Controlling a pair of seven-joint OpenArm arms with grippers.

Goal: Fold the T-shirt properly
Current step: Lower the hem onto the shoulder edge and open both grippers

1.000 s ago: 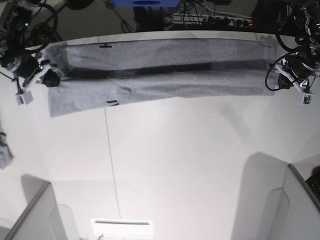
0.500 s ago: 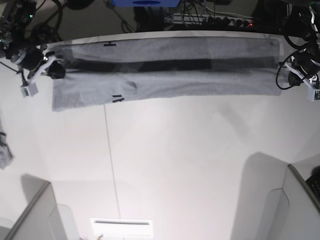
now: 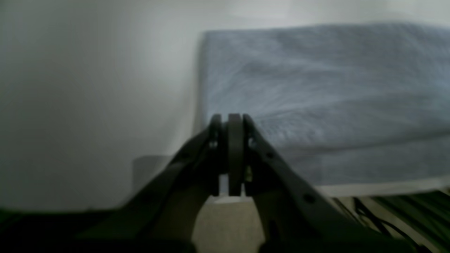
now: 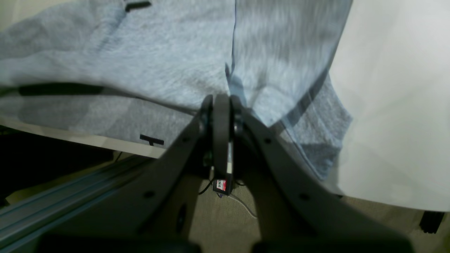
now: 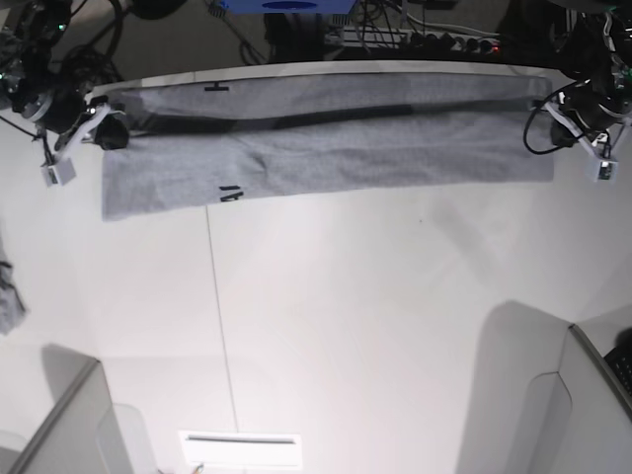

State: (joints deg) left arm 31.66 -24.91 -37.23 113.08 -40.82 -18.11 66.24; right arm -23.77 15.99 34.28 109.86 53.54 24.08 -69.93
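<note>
The heather-grey T-shirt point(image 5: 326, 148) lies stretched as a long band along the table's far edge, with a dark fold shadow running along it. Small black marks point(image 5: 228, 194) show on it. My right gripper point(image 5: 109, 133) is shut on the shirt's left end; in the right wrist view its jaws point(image 4: 221, 105) meet on lifted fabric point(image 4: 168, 59). My left gripper point(image 5: 555, 117) is at the shirt's right end. In the left wrist view its jaws point(image 3: 235, 121) are closed at the side edge of the shirt point(image 3: 334, 91).
A small grey cloth scrap point(image 5: 8, 306) lies at the left table edge. Grey panels stand at the near left point(image 5: 69, 425) and near right point(image 5: 592, 405) corners. A white sheet point(image 5: 242, 449) lies at the front. Cables point(image 5: 415, 39) run behind the far edge.
Both grippers moved towards the far edge with the shirt's ends. The dark gap between the layers narrowed and shifted back, and the band now lies flatter.
</note>
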